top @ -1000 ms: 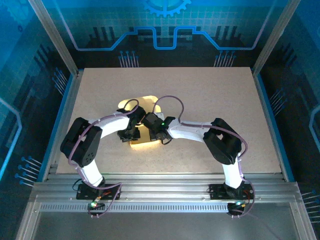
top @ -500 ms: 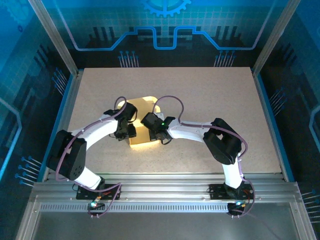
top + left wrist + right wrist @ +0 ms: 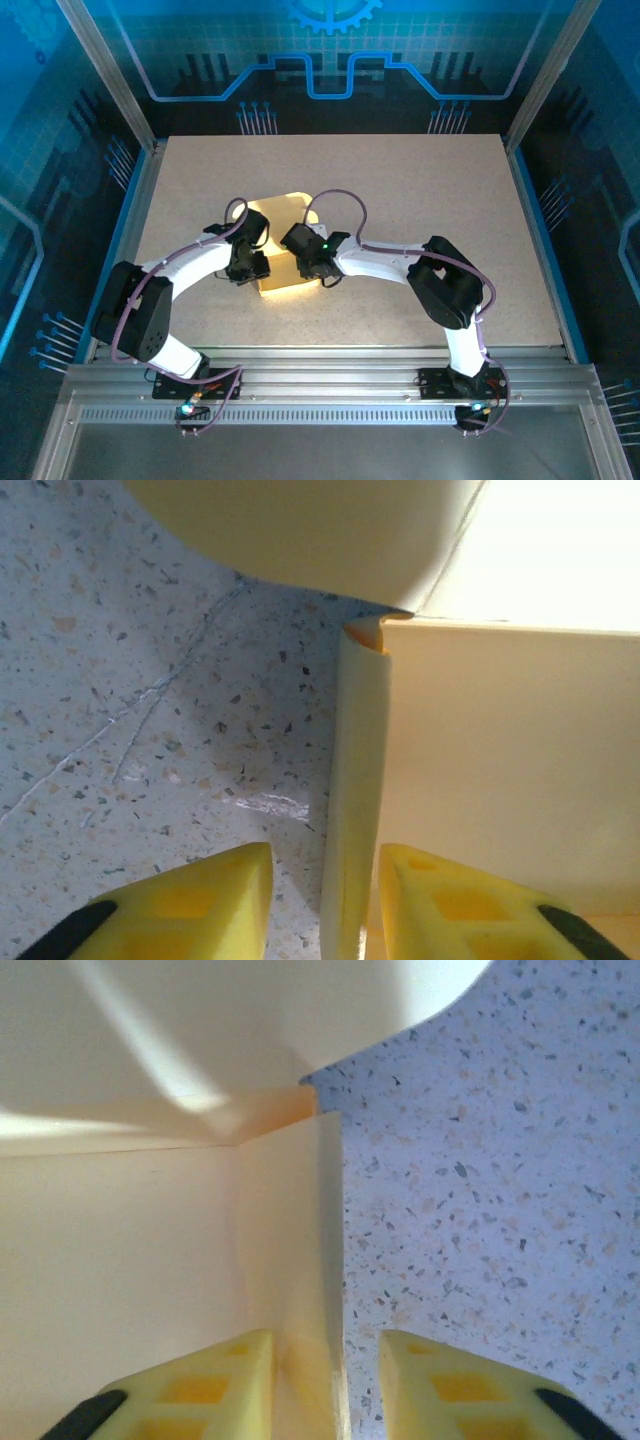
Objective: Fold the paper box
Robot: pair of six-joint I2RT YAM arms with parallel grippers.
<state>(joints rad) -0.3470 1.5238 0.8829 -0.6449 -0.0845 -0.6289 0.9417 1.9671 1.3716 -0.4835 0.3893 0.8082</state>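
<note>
The paper box (image 3: 281,216) is pale yellow card, partly raised, in the middle of the table between both grippers. In the left wrist view its upright left wall (image 3: 356,810) stands between the yellow fingers (image 3: 190,905) of my left gripper (image 3: 325,854). That gripper is open, with a clear gap on the outer side of the wall. In the right wrist view my right gripper (image 3: 325,1338) straddles the box's right wall (image 3: 300,1260). It is open too: the inner finger (image 3: 190,1385) lies against the card and the outer finger stands apart over the table. The box floor (image 3: 120,1260) and a rounded flap (image 3: 300,530) show.
The speckled table (image 3: 430,190) stretches around the box on all sides. Metal frame posts (image 3: 110,90) and blue panels enclose it. The aluminium rail (image 3: 320,385) with both arm bases runs along the near edge.
My left arm's elbow swung out to the left and lower. Its gripper shifted slightly left onto the box's left wall. The right arm stayed nearly still.
</note>
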